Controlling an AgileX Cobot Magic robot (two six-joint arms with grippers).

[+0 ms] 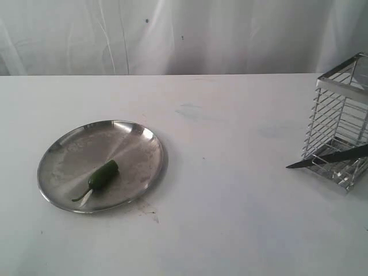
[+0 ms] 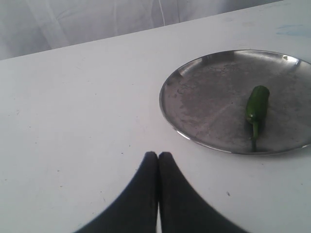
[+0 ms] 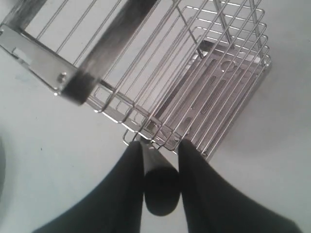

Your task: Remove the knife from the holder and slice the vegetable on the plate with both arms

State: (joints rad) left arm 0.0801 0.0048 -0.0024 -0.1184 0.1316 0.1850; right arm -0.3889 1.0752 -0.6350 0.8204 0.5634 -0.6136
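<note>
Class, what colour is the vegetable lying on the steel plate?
Dark green, with a paler stem; the vegetable on the plate shows best in the left wrist view.

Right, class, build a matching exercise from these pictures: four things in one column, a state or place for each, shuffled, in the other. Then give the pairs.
Things:
1. vegetable
2. knife
3. left gripper
4. holder

States:
A. fingers closed together, empty
B. lying whole on the plate
C. standing at the table's right side
D. handle between the right gripper's fingers

Pairs: 1-B, 2-D, 3-A, 4-C
</note>
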